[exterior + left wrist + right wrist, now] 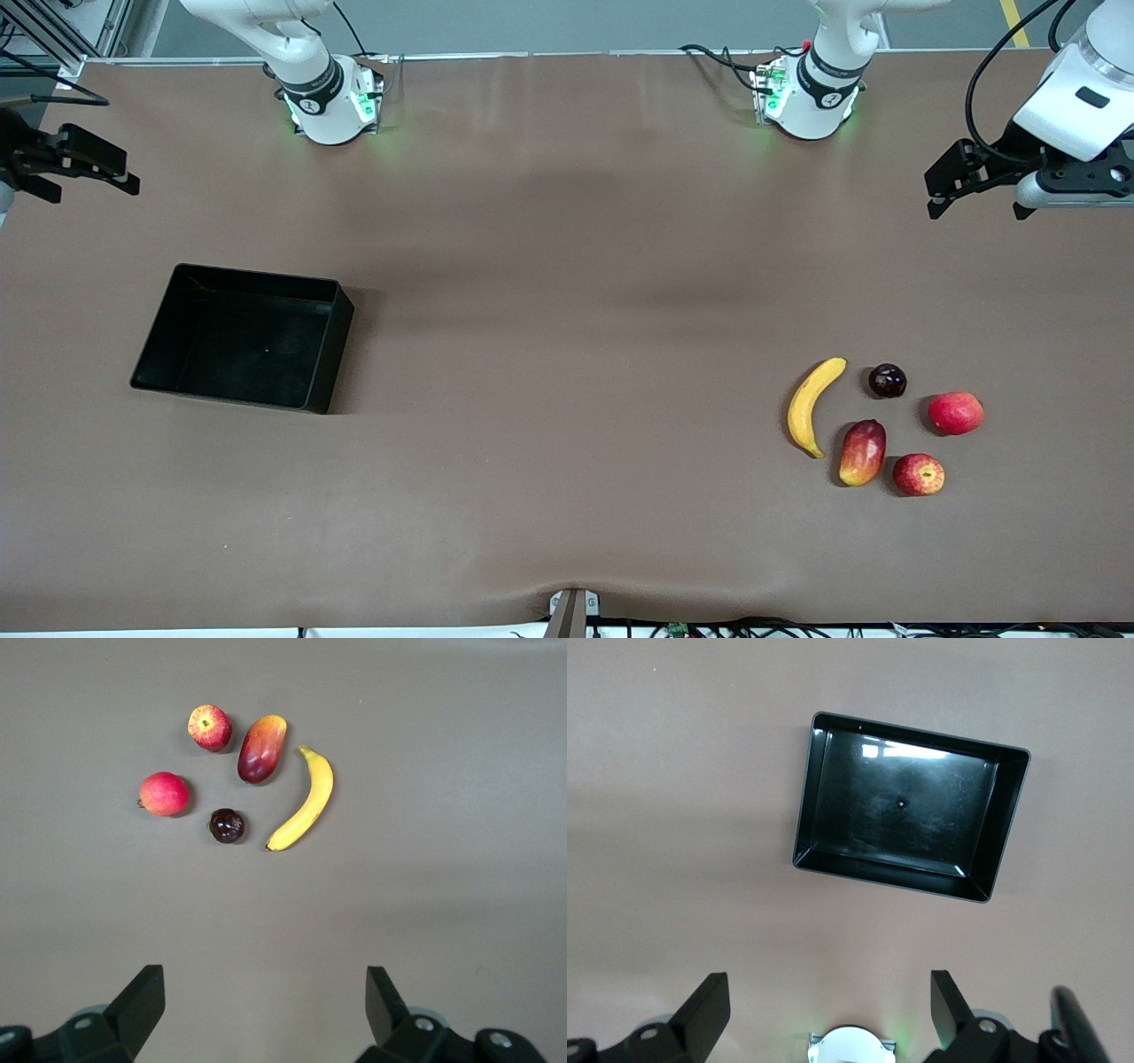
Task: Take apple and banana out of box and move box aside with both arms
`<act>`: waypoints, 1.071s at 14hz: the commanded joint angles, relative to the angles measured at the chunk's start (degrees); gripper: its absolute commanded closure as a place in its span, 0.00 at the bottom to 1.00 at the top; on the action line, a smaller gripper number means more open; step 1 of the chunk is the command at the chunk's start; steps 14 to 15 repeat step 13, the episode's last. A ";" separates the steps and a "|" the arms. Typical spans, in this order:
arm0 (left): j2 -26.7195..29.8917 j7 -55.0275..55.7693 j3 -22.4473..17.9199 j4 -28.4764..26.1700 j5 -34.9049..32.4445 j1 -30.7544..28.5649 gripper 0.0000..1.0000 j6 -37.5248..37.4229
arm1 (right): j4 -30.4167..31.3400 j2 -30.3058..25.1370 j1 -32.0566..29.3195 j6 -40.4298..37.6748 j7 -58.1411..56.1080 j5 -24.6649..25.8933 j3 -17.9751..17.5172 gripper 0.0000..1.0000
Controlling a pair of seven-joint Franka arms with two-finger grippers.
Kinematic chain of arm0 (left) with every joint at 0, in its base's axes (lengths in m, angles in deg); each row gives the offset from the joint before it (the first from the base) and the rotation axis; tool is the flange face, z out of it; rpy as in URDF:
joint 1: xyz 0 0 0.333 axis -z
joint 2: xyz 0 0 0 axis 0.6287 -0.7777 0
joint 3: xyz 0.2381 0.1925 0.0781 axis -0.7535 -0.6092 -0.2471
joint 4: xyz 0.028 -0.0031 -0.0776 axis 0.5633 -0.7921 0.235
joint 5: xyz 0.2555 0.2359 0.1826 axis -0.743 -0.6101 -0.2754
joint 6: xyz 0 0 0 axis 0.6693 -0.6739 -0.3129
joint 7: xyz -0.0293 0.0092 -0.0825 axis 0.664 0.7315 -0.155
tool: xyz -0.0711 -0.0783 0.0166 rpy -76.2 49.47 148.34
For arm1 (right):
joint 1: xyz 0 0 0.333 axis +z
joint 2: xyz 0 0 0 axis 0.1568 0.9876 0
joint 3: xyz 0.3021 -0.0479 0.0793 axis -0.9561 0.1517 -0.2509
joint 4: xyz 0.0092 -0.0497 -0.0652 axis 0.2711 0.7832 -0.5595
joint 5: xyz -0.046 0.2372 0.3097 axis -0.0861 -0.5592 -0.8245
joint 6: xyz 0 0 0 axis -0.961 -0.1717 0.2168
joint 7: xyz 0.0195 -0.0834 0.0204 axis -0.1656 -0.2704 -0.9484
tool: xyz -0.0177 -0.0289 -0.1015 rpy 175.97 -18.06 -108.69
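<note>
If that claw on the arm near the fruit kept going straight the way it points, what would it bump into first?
Probably bare table. The open left gripper points down at brown mat short of the fruits; the banana lies closest to its line.

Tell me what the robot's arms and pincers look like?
Both arms are white with dark bands at the joints, green lights glowing at their bases, and black cables. The left pincer and right pincer are black, each with two flat fingers.
</note>
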State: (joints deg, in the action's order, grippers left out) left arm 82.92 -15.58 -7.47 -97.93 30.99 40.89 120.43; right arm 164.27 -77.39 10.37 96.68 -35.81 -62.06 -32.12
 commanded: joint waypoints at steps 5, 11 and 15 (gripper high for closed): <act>0.43 -1.27 -0.24 1.70 1.36 -0.18 0.00 -3.20 | 5.35 -3.70 0.58 2.57 1.23 1.30 -0.21 0.00; 0.08 -2.41 -0.33 2.51 1.54 -0.62 0.00 -5.42 | 4.91 -3.09 -1.18 3.19 1.23 1.48 -0.12 0.00; -0.01 -2.94 -0.33 2.50 1.71 -0.62 0.00 -5.42 | 4.91 -3.09 -1.26 3.45 1.23 1.48 -0.12 0.00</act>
